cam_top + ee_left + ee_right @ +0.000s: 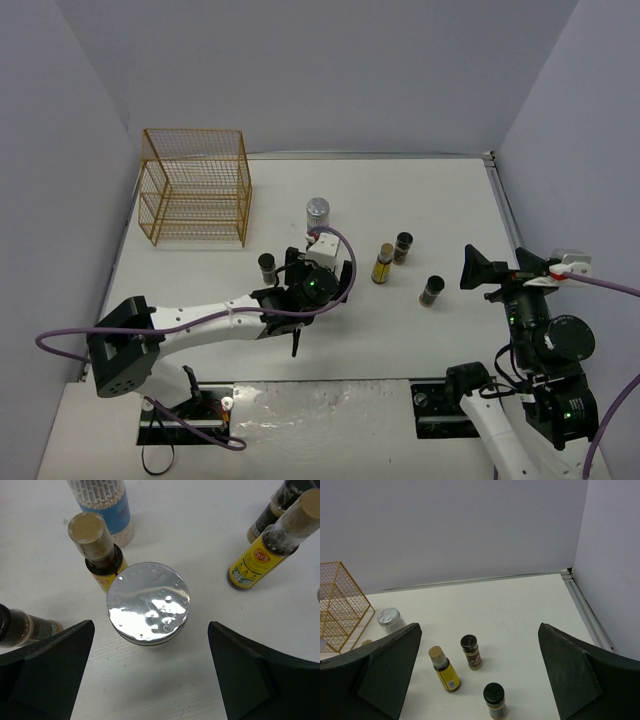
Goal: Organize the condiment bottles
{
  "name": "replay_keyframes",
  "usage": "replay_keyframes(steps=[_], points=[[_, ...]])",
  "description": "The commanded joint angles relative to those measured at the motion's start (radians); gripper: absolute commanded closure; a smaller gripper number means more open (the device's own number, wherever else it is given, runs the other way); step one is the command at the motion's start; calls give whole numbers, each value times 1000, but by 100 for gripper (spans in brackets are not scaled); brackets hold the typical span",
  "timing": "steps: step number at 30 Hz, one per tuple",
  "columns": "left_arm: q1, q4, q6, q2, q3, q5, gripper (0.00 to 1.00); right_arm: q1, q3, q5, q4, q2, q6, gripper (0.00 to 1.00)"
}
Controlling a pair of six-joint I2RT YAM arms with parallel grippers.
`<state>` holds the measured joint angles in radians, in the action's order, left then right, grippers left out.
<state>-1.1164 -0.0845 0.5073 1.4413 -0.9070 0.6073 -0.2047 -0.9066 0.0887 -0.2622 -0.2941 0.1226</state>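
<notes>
My left gripper [151, 640] is open and points forward and slightly down at a wide pale jar with a silver lid [148, 602], one finger on each side, not touching it. Behind it stand a slim yellow-labelled bottle [97, 550] and the other blue-labelled jar [102, 505] [318, 212]. A dark jar [22, 626] [267, 265] is to the left. To the right are a second yellow bottle [383, 263] [444, 669] and two dark black-lidded jars [403, 247] [432, 290]. My right gripper [478, 268] [480, 627] is open and empty, held above the table right of them.
The gold wire rack [195, 185] stands at the back left, its corner showing in the right wrist view [340, 605]. A metal rail [505, 215] runs along the table's right edge beside the wall.
</notes>
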Motion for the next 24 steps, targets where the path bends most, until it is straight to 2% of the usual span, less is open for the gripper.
replay_keyframes(steps=[1,2,8,11,15,21,24], points=[[-5,-84,20,17,-62,43,8,-7,6,2,51,3,-18,0],[-5,-84,20,24,-64,43,8,-7,6,3,51,4,-18,0],[-5,-121,12,43,-60,57,25,-7,13,5,46,13,-19,0],[-5,-155,2,43,-46,58,29,-6,22,0,43,16,-18,0],[-5,-178,-2,32,-26,57,40,-7,25,-2,39,19,-19,0],[-19,-123,7,-45,-4,29,81,-7,20,-1,35,19,-21,0],[-23,-44,19,-109,-10,-13,95,-7,17,0,36,16,-23,0]])
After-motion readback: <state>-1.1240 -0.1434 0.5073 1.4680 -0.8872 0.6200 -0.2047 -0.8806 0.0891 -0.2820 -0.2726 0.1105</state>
